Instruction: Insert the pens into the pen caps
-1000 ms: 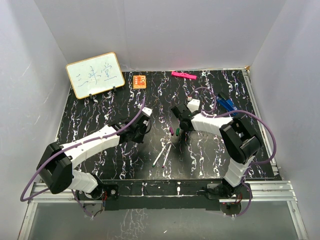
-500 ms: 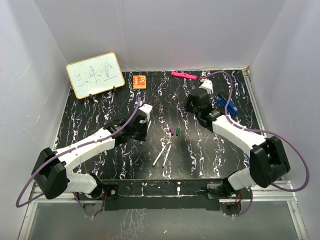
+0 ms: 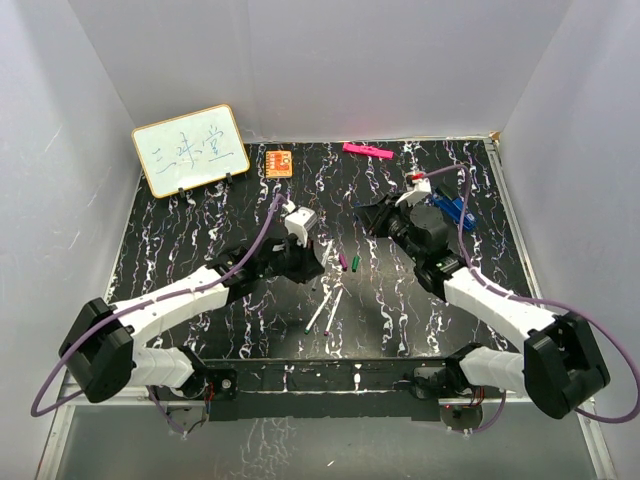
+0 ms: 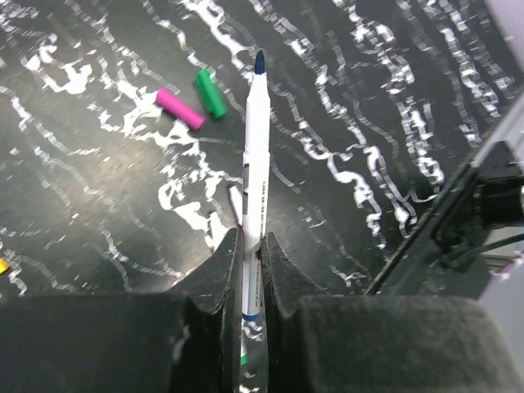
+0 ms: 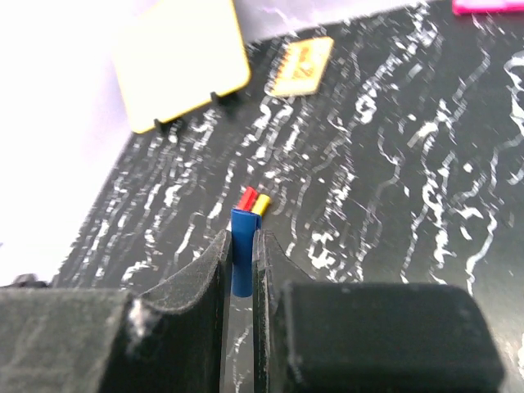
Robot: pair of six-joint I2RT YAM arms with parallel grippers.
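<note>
Top external view: over the last second both arms have swung to face each other above the middle of the surface [image 3: 200, 235]. The right arm has left its spot over the loose caps, gone out to the right and turned back. The left wrist has rolled toward it.

The left gripper [image 4: 250, 242] is clamped narrow on the blue-tipped pen [image 4: 255, 155]. The pen points up the left wrist frame, above the purple cap [image 4: 178, 108] and green cap [image 4: 210, 92] lying on the surface. The right gripper [image 5: 241, 236] pinches the blue cap [image 5: 242, 254], with the red cap [image 5: 248, 198] and yellow cap [image 5: 261, 204] side by side beyond it.

Pen and matching cap are both lifted, so I judge they are being lined up for joining; they are still apart. Two other pens [image 3: 326, 308] lie at lower centre.

The surface is black with white marbling, boxed by plain white walls. A whiteboard [image 3: 190, 150] stands at upper left, an orange card [image 3: 279, 162] near it and a pink bar [image 3: 366, 151] at the top edge.
</note>
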